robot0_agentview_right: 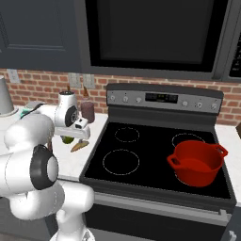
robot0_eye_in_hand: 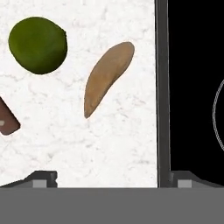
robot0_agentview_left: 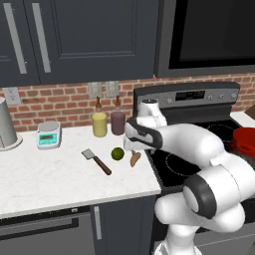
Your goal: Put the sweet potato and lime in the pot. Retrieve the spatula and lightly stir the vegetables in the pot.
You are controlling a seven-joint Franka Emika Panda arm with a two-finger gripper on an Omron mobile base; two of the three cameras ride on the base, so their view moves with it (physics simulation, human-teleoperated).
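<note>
The tan-orange sweet potato (robot0_eye_in_hand: 107, 76) lies on the white counter close to the stove's edge, with the round lime (robot0_eye_in_hand: 38, 45) just to its left. My gripper (robot0_eye_in_hand: 111, 180) hovers above them, open wide, with nothing between its fingertips (robot0_eye_in_hand: 43, 178). In the left base view the gripper (robot0_agentview_left: 132, 147) hangs over the sweet potato (robot0_agentview_left: 135, 159) and beside the lime (robot0_agentview_left: 117, 153). The spatula (robot0_agentview_left: 97, 161) lies flat to the left of the lime, its grey blade pointing away; its handle end (robot0_eye_in_hand: 6, 119) shows in the hand view. The red pot (robot0_agentview_right: 196, 162) stands on the front right burner, far from the gripper (robot0_agentview_right: 78, 137).
Two jars (robot0_agentview_left: 99, 123) (robot0_agentview_left: 118, 122) stand at the brick wall behind the vegetables. A small scale (robot0_agentview_left: 49, 134) and a grey canister (robot0_agentview_left: 5, 124) sit further left. The stove's raised metal edge (robot0_eye_in_hand: 162, 87) borders the counter right of the sweet potato.
</note>
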